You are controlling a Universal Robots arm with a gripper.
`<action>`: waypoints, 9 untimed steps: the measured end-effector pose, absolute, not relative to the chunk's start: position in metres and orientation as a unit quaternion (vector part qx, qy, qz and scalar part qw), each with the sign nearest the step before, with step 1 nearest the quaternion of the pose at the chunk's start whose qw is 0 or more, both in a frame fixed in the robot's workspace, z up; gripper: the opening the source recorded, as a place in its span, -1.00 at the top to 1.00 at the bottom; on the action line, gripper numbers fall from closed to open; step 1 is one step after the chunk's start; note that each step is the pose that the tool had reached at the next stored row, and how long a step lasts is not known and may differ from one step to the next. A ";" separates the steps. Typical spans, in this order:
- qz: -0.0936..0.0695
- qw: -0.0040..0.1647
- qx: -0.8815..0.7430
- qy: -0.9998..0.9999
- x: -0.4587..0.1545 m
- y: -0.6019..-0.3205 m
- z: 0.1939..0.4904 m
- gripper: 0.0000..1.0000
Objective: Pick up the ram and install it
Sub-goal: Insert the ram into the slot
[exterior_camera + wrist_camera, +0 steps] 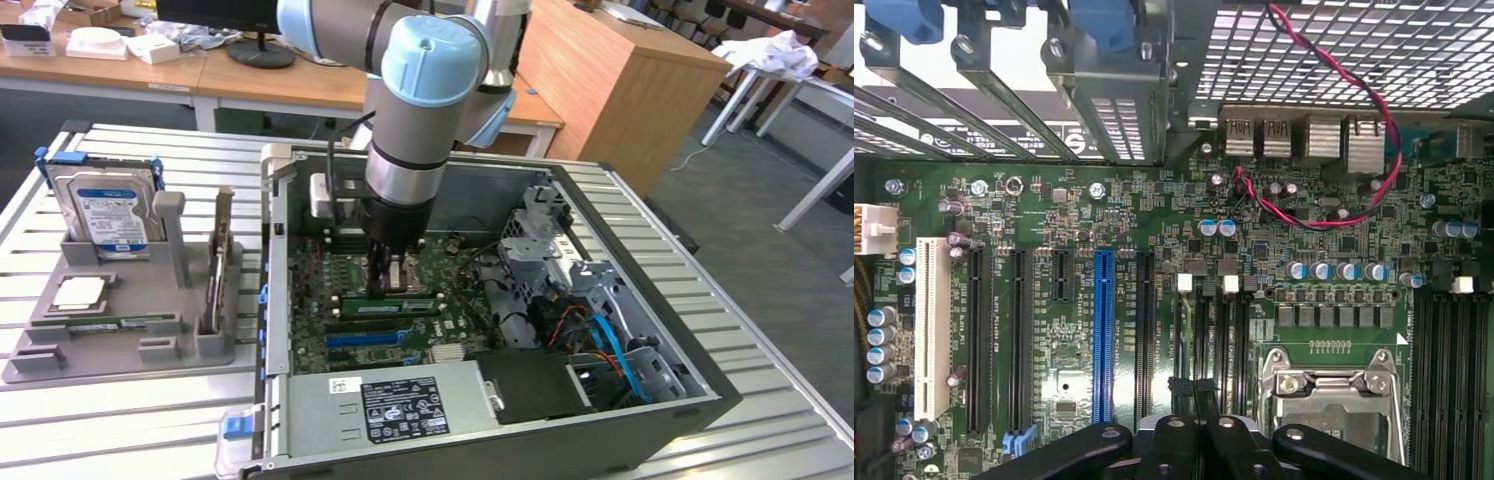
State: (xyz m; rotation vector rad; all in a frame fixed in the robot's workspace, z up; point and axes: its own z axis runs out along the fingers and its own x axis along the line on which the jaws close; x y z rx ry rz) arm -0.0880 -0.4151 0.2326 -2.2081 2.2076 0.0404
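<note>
Apparently the job is nearly done: the hand (388, 285), fingers pressed together, pushes down inside the open computer case (667, 400) on the ram (390, 304), which lies in a motherboard (350, 345) slot; whether it has latched, I cannot tell.
</note>
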 end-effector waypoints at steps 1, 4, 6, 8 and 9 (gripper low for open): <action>0.013 0.009 -0.707 0.707 -0.088 -0.415 0.232 0.80; 0.013 0.009 -0.707 0.707 -0.088 -0.415 0.232 0.80; 0.013 0.009 -0.707 0.707 -0.088 -0.415 0.232 0.80; 0.013 0.010 -0.707 0.707 -0.088 -0.415 0.231 0.80; 0.013 0.009 -0.707 0.707 -0.088 -0.415 0.230 0.80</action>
